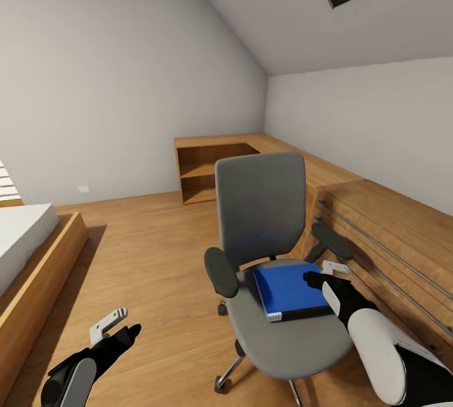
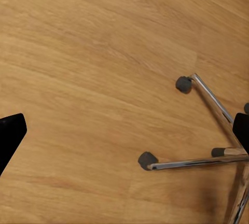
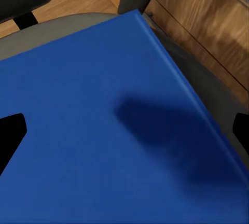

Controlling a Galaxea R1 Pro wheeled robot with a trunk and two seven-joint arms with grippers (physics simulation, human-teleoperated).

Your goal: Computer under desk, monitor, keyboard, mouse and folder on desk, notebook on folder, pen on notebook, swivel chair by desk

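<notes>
Right gripper [image 1: 322,276] hovers, jaws apart, over the folder [image 1: 290,290] at lower centre (on the chair [image 1: 261,218]); it should grip the right edge squarely.

1. The wooden floor [image 1: 157,256] carries the swivel chair [image 1: 264,218] on its chrome five-star base [image 2: 207,159] and casters.
2. The grey chair seat [image 1: 296,338] carries the blue folder [image 1: 289,290], lying flat.
3. The floor also carries the low oak shelving unit [image 1: 207,171] against the wall and a wood-framed bed [image 1: 34,256].
</notes>
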